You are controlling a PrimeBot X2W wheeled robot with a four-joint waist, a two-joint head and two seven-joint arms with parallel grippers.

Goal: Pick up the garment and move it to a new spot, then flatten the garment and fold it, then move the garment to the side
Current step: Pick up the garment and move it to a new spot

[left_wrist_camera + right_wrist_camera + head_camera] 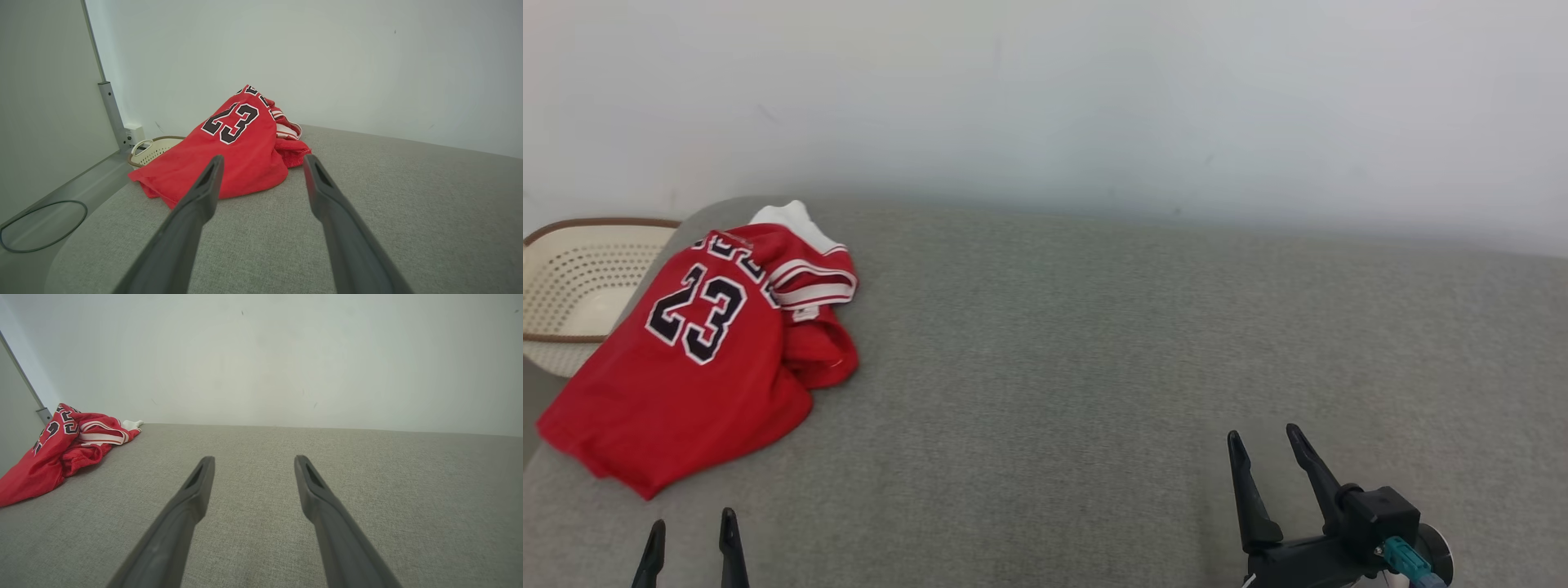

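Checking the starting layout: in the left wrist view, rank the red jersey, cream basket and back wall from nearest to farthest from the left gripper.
1. The red jersey: directly ahead of the left gripper.
2. The cream basket: beyond the jersey, off to the left.
3. The back wall: farthest, behind both.

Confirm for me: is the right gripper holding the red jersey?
No, the right gripper stands open over the grey surface, and the red jersey lies crumpled far to its left.
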